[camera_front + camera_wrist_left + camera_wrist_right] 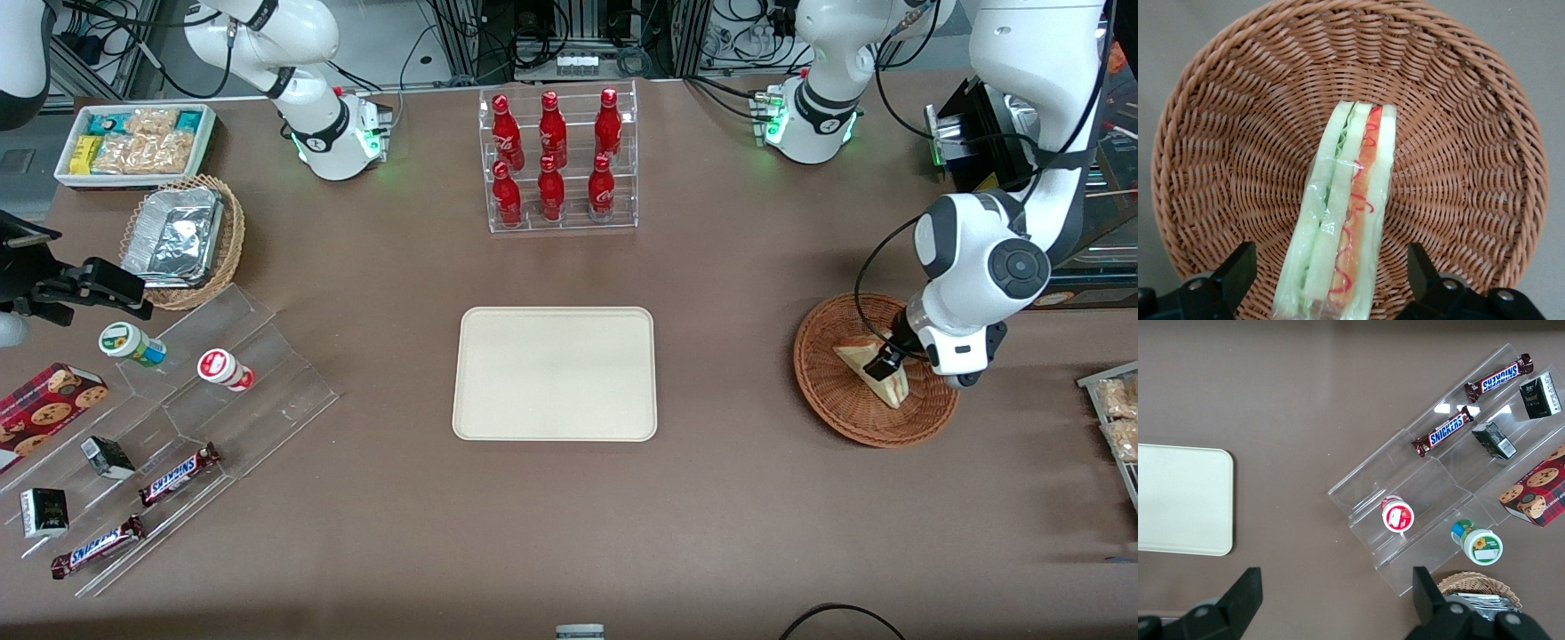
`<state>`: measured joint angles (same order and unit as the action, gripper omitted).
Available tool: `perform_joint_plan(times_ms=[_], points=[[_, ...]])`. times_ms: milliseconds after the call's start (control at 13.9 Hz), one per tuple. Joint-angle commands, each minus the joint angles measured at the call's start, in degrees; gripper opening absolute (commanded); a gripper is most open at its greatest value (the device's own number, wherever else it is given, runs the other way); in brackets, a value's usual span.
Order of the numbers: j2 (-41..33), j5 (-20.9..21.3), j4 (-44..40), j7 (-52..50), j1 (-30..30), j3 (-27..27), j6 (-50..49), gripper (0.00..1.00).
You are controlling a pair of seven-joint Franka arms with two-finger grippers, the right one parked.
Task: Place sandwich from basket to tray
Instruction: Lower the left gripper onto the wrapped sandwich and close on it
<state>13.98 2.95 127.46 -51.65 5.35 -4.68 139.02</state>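
The sandwich [867, 365] [1345, 213], a wrapped wedge of pale bread with green and red filling, lies in the reddish-brown wicker basket [836, 404] [1245, 133] toward the working arm's end of the table. My left gripper [889, 364] [1331, 273] is lowered into the basket over the sandwich. It is open, one finger on each side of the wedge with a gap to the wrap on both sides. The cream tray [556, 373] [1178, 500] lies flat at the table's middle with nothing on it.
A clear rack of red bottles [558, 160] stands farther from the front camera than the tray. Toward the parked arm's end are a clear stepped stand [178, 427] with snacks, a tan basket of foil trays [182, 236] and a white snack bin [133, 142].
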Motion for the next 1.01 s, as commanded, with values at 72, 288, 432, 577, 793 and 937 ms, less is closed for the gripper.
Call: perform_joint_plan(times_ms=[72, 288, 432, 577, 793, 937], points=[[0.61, 1.09, 0.86, -1.61, 0.01, 0.02, 1.78, 1.0], [0.69, 1.09, 0.86, -1.79, -0.16, 0.02, 1.52, 0.52], [0.52, 1.53, 0.95, -1.61, -0.43, 0.02, 0.99, 0.23], [0.08, 1.7, 0.6, -1.44, -0.51, 0.02, -0.15, 0.12], [-3.95, 4.94, -1.94, -0.74, -0.86, -0.32, -9.61, 0.11], [-6.15, 6.8, -6.49, -0.29, -3.31, -0.5, -19.44, 0.11]])
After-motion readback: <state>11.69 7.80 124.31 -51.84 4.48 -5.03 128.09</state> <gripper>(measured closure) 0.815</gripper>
